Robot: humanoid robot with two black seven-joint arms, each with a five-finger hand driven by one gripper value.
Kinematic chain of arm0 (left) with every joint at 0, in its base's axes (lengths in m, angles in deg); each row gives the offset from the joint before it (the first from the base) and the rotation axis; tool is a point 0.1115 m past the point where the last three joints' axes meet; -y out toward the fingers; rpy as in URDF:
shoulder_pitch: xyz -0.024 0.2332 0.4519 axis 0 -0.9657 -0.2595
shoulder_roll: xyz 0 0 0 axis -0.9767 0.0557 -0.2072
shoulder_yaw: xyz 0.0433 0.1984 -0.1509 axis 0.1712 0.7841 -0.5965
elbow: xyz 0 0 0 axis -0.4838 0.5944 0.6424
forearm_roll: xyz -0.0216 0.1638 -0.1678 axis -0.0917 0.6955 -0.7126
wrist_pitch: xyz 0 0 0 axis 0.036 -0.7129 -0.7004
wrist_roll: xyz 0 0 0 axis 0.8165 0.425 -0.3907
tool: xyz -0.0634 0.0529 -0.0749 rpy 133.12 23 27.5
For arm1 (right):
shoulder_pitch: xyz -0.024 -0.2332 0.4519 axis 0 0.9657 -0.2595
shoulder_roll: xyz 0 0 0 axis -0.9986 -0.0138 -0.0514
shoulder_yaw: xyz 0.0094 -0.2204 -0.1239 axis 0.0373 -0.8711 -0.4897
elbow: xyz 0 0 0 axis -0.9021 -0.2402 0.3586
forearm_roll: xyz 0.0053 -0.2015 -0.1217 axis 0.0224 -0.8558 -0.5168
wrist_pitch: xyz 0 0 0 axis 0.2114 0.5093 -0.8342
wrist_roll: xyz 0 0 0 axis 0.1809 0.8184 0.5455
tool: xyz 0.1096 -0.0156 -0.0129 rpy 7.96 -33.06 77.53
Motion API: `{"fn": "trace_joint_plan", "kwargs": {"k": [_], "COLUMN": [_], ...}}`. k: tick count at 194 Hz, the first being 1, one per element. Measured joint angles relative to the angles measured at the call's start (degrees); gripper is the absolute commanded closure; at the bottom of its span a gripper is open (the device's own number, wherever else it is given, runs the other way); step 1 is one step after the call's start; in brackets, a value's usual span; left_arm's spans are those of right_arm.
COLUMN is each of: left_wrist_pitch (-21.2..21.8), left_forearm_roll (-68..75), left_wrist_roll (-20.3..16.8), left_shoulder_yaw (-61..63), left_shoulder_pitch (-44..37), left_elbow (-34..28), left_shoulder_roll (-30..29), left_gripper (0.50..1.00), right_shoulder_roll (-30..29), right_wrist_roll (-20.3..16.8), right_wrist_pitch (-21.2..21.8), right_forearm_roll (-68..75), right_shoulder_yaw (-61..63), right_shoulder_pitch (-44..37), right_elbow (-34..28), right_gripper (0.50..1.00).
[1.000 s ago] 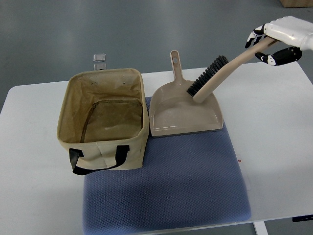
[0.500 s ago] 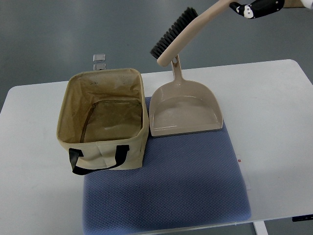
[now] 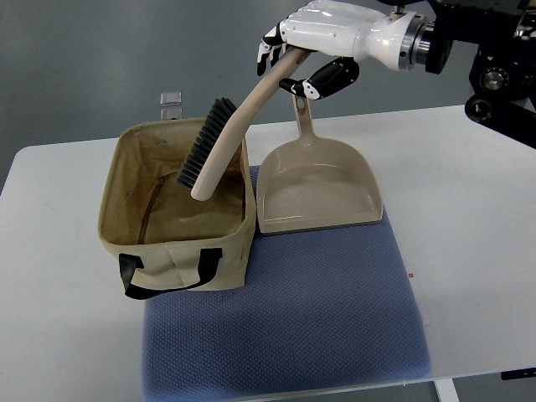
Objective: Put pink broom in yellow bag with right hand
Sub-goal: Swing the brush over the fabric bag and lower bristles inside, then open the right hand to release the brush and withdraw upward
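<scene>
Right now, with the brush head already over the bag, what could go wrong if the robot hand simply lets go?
1. The right robot hand holds the broom only at its handle end, tilted, so it may tip out on release.
2. The head hangs near the bag's right wall; lowering could snag and tilt the soft bag.
3. The handle passes above the dustpan; a fall could hit it.

The beige, dark-bristled broom [image 3: 219,149] slants down to the left, its head over the open mouth of the bag [image 3: 177,209]. The tan fabric bag with black handles stands upright at the left, partly on a blue mat.
</scene>
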Motion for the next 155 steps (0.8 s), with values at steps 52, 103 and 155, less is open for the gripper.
{"fn": "trace_joint_plan", "kwargs": {"k": [52,103,155], "left_wrist_pitch": [0.0,0.0,0.0], "left_forearm_roll": [0.0,0.0,0.0], "left_wrist_roll": [0.0,0.0,0.0], "left_shoulder_yaw": [0.0,0.0,0.0], "left_shoulder_pitch": [0.0,0.0,0.01], "left_elbow": [0.0,0.0,0.0], "left_shoulder_roll": [0.0,0.0,0.0], "left_gripper": [0.5,0.5,0.5], "right_shoulder_roll": [-1.34,0.03,3.85], "right_wrist_roll": [0.09,0.13,-2.05], "right_wrist_pitch": [-0.51,-0.68,-0.64], "right_forearm_roll": [0.57,1.27,11.22], "right_shoulder_yaw": [0.07,2.11,16.44], "right_shoulder_pitch": [0.41,1.64,12.87], "right_elbow": [0.57,0.55,0.65], "right_gripper": [0.693,0.679,0.679]}}
